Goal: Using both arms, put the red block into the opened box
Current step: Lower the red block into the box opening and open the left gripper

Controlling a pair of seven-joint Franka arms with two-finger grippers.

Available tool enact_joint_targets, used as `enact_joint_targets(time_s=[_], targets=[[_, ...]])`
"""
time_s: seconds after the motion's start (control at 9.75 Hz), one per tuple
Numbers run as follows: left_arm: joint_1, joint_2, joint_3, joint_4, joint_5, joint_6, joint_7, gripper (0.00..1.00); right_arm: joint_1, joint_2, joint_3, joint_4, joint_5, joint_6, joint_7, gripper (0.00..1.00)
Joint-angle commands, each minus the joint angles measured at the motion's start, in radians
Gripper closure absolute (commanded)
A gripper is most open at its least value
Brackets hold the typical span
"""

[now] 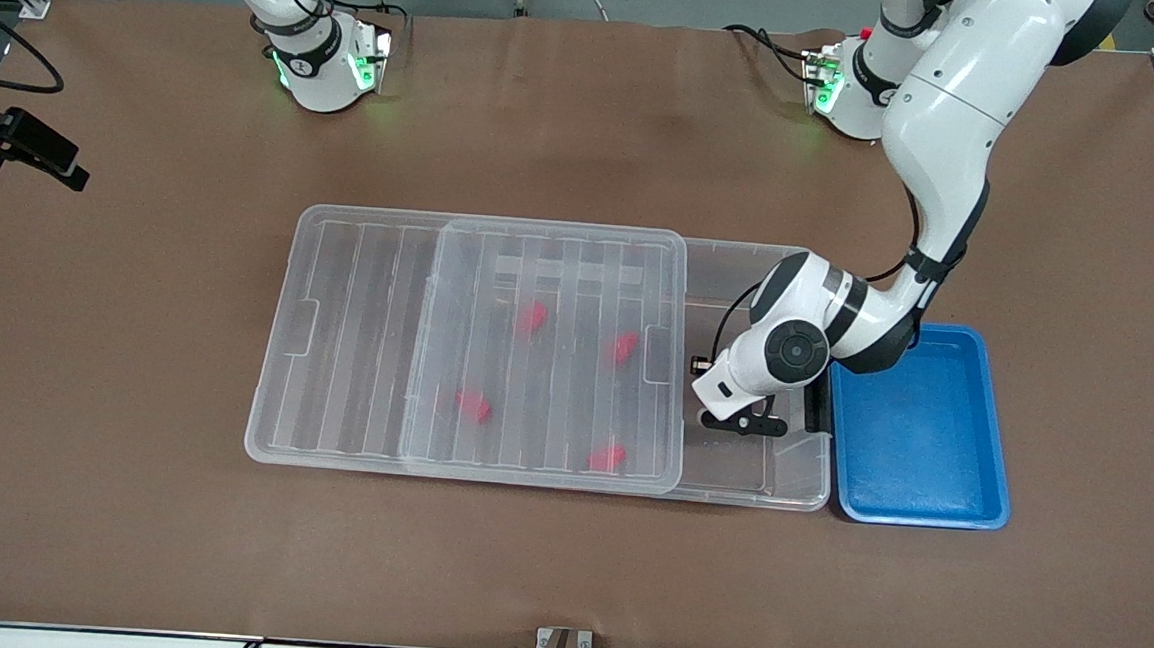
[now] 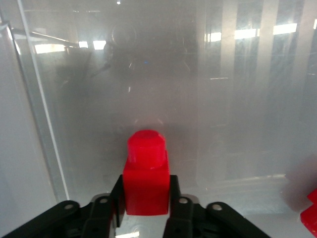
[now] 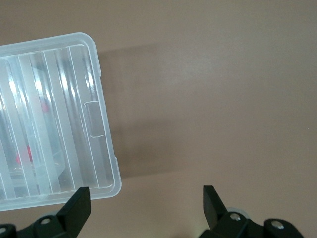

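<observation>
Task nearly complete, by appearance: the box [image 1: 778, 477] lies on the counter [image 1: 561, 584] with its ribbed lid [image 1: 356, 341] slid toward the right arm's end, leaving the end beside the blue tray [image 1: 918, 485] uncovered; the left gripper [image 1: 743, 422] is lowered into that uncovered end; the red block [image 2: 145, 179] stands between its fingers [image 2: 179, 208], stepped end pointing away from the gripper; whether the fingers press it or have just slackened cannot be told; release and withdrawal judged outstanding. Four other red blocks [image 1: 531, 316] lie in the box under the lid. Right gripper [image 3: 146, 197]: fingers spread wide, empty, over bare counter just off a lid corner; arm waiting. The front view alone gives the overall layout, yet hides the red block beneath the left arm; the left wrist view alone shows block and fingers; the right wrist view shows the right gripper.
</observation>
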Motion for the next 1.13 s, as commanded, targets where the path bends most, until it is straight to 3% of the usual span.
enact_joint_targets(time_s=[0.0,0.21,0.62,0.82,1.03], targets=[[0.008,0.009,-0.003,0.045,-0.001,-0.007,-0.004,0.00,0.010,-0.012,-0.011,-0.015,0.016,0.007,0.007,0.00],[0.002,-0.018,-0.006,0.094,-0.001,-0.102,-0.014,0.00,0.010,-0.012,-0.011,-0.015,0.016,0.004,0.007,0.00],[0.005,-0.086,-0.003,0.098,0.002,-0.137,-0.010,0.00,0.010,-0.012,-0.013,-0.015,0.016,0.004,0.007,0.00],[0.008,-0.179,0.004,0.104,0.011,-0.169,-0.004,0.00,0.010,-0.012,-0.011,-0.016,0.016,0.006,0.007,0.00],[0.061,-0.259,0.000,0.218,0.013,-0.301,0.001,0.00,0.010,-0.012,-0.011,-0.016,0.016,0.007,0.007,0.00]])
